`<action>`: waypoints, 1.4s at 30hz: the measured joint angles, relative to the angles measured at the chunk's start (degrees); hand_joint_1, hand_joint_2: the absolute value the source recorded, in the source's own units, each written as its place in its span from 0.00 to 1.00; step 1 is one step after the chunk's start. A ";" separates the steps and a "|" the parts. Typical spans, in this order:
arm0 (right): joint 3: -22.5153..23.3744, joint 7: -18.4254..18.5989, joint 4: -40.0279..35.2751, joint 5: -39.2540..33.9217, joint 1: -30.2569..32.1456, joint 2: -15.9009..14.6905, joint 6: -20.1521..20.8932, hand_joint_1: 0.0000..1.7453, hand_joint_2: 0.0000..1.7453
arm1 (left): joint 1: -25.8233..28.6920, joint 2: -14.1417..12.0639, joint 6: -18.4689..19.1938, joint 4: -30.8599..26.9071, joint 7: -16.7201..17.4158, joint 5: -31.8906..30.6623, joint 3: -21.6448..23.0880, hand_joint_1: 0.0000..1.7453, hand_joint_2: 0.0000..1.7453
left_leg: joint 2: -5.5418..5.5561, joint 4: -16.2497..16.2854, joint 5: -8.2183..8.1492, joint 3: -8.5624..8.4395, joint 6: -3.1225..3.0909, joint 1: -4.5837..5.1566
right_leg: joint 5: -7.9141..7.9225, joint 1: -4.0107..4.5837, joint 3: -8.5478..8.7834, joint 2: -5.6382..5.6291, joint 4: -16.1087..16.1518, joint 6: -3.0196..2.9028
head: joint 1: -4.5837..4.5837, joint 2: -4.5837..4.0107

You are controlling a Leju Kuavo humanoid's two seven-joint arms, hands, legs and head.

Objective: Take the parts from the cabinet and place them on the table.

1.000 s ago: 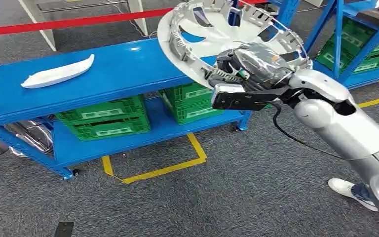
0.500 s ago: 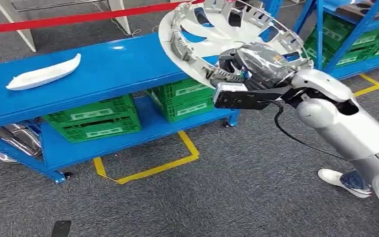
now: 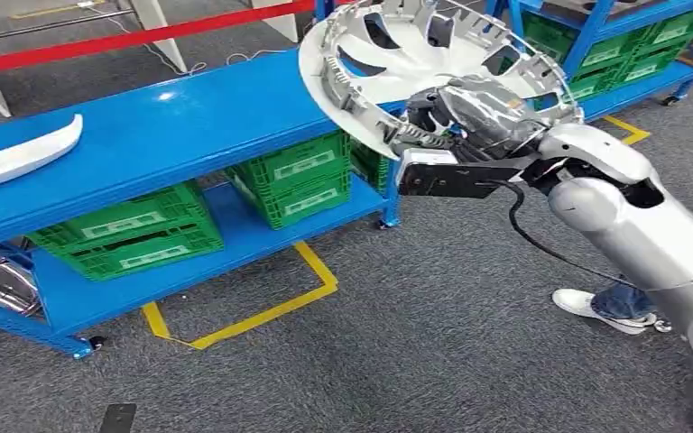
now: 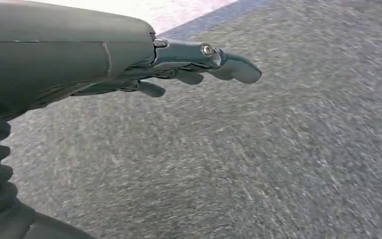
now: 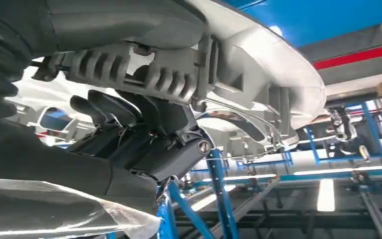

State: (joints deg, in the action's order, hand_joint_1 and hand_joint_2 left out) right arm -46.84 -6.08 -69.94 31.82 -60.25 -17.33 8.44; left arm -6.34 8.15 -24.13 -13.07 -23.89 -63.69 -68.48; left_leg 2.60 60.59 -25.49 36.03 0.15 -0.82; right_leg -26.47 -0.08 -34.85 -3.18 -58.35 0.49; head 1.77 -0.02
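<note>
Your right hand point(image 3: 469, 113) grips the silver wheel cover point(image 3: 397, 54) by its near rim, holding it tilted above the right end of the blue table point(image 3: 162, 135). Plastic wrap covers the back of the hand. Your left hand point(image 4: 189, 69) hangs slack over carpet, holding nothing.

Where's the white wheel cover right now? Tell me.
In the head view, the wheel cover is at upper centre-right, gripped at its rim by the right hand and held tilted above the right end of the blue table.
</note>
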 joint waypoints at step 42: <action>-0.22 0.48 -1.29 -0.96 0.34 -2.05 -0.11 1.00 1.00 | -0.02 0.02 0.33 0.00 -0.70 -0.11 0.35 0.00 1.00 | -3.37 -2.16 -0.08 -1.06 -2.16 0.11 | -6.53 -0.65 -9.92 2.65 -17.33 2.69 | -0.54 0.00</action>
State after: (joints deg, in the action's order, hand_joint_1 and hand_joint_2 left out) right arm -47.06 -5.60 -71.23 30.86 -59.91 -19.39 8.33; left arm -6.36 8.17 -23.80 -13.07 -24.59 -63.80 -68.13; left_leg -0.77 58.43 -25.57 34.98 -2.01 -0.71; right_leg -33.00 -0.72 -44.76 -0.53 -75.68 3.18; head 1.22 -0.02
